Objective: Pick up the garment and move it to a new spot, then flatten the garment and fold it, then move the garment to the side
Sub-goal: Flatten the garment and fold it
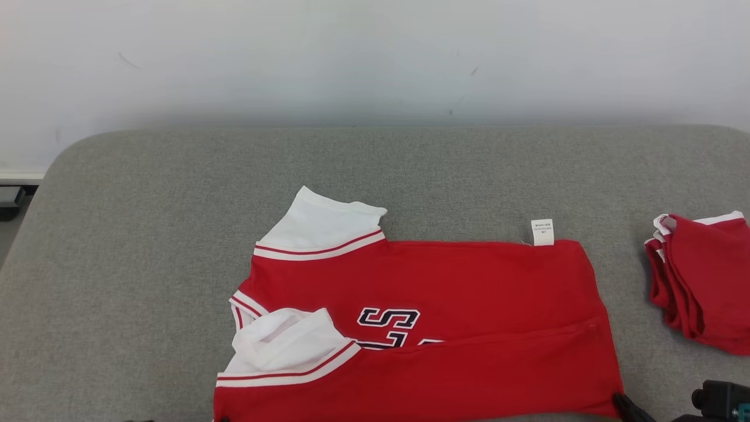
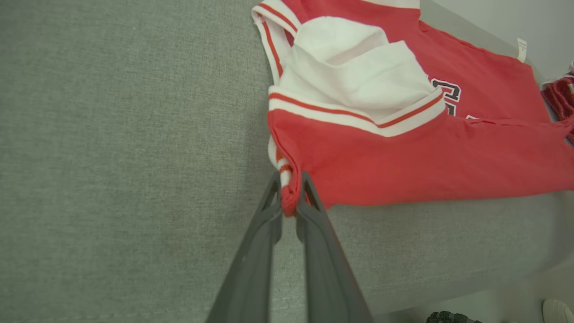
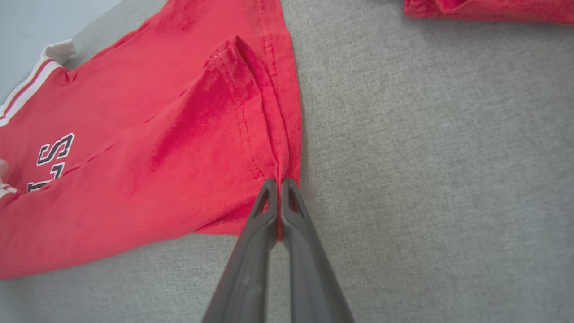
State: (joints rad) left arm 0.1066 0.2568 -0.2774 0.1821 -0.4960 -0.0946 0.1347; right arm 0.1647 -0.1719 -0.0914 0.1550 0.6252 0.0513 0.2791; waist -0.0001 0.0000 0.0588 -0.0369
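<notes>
On the grey padded bench, near half, about centre, the red garment is laid with its long axis left–right along the near edge: sleeves toward the left edge, hem toward the right. A stack of folded red clothes is parked at the right edge, well apart. The garment's near long side is turned over onto the body, so the dark lettering is half covered; one white sleeve is spread toward the far edge, the other is rumpled at the flap's left end. Left gripper is clenched on the near left corner, with red cloth and striped trim pinched in it. Right gripper is clenched on the near right corner, at the hem seam. Each corner is held by the arm on its own side, and the whole garment lies ahead of both grippers, toward the far edge. Step is judged to be straightening the lengthwise fold, already laid over: the held edge has to be drawn toward the robot, square to the long axis, both ends kept level. Whether that edge is lifted clear of the bench cannot be told for certain. A small white label is sticking out at the far right corner of the garment.
</notes>
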